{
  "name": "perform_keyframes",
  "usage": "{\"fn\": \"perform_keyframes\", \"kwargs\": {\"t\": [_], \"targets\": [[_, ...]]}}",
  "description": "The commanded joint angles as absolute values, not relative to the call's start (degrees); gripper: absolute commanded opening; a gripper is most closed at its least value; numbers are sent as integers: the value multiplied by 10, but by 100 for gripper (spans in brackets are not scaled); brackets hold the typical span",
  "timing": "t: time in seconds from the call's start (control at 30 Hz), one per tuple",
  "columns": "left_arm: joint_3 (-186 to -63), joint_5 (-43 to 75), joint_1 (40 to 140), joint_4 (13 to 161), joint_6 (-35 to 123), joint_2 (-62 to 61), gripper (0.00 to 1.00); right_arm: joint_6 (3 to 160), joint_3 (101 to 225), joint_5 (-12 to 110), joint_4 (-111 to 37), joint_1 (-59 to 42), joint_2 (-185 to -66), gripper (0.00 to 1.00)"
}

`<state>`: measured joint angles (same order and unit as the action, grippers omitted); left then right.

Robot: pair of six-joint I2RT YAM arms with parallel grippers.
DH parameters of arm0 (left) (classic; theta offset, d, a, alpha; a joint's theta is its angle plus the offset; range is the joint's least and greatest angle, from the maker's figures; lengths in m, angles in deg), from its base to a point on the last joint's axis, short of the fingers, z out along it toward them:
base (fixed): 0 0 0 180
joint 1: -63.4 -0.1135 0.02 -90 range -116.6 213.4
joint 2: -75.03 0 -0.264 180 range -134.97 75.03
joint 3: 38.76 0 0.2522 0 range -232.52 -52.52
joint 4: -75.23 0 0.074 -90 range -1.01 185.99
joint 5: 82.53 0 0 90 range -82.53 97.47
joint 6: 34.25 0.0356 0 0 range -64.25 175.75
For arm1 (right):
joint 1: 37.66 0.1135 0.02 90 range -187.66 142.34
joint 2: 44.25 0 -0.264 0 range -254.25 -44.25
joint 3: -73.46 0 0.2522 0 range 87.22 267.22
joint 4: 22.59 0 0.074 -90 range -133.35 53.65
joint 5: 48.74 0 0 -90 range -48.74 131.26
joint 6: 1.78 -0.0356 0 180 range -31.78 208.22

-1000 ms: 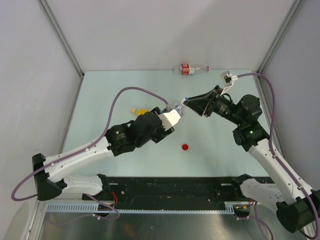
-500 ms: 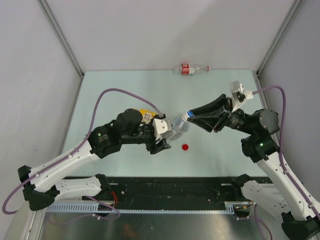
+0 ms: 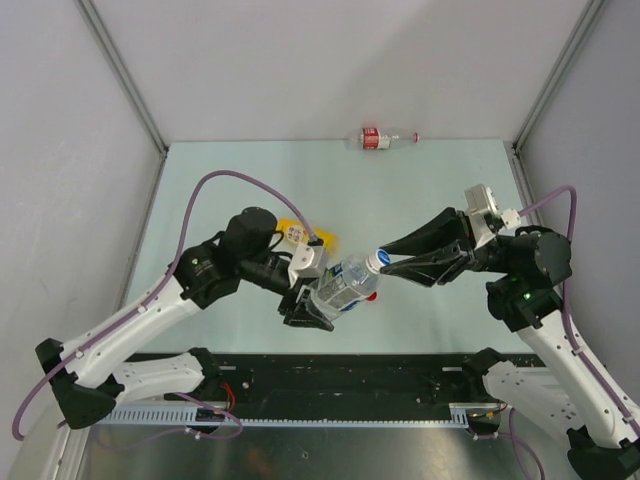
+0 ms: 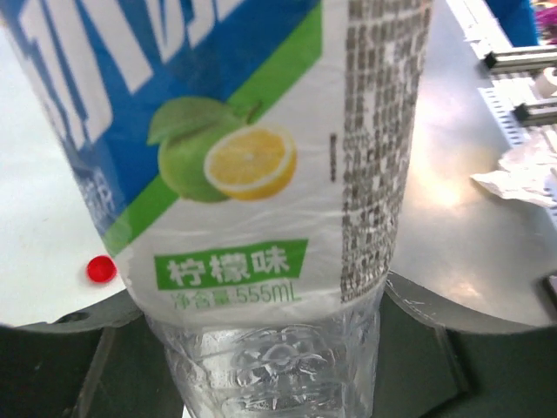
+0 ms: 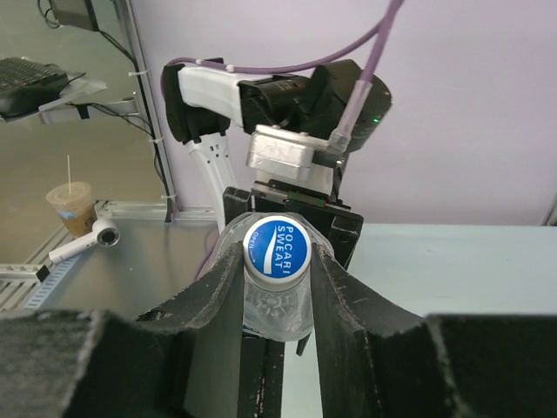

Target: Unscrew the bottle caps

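Top external: over pale table [image 3: 200,180], left claw [image 3: 318,290] clamps bottle [image 3: 350,280], right claw [image 3: 382,260] pinches cap [image 3: 374,258].

1 held bottle [image 3: 345,283] above table [image 3: 230,180] centre, its cap [image 3: 374,260] pointing to 2 o'clock. Left gripper [image 3: 318,300] around its 8 o'clock end; right gripper [image 3: 385,262] around the cap. Loose cap [image 3: 372,296] on table, just beside at 4 o'clock. Third bottle [image 3: 328,240] at 11 o'clock, partly behind left arm. Slim bottle [image 3: 380,138] lying at table's 12 o'clock edge.
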<state>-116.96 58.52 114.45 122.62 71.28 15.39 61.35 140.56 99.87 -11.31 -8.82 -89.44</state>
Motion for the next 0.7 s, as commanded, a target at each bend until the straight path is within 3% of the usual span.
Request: {"fn": "perform_keyframes", "kwargs": {"t": [0.0, 0.33, 0.67], "targets": [[-1192, 839, 1133, 1176, 765, 162, 0, 637, 1396, 990, -117, -93, -897, 3], [-1204, 904, 1118, 1175, 735, 120, 0, 649, 1396, 1008, -114, -93, -875, 4], [-1206, 879, 1111, 1175, 728, 107, 0, 670, 1396, 982, -134, -96, -853, 6]]}}
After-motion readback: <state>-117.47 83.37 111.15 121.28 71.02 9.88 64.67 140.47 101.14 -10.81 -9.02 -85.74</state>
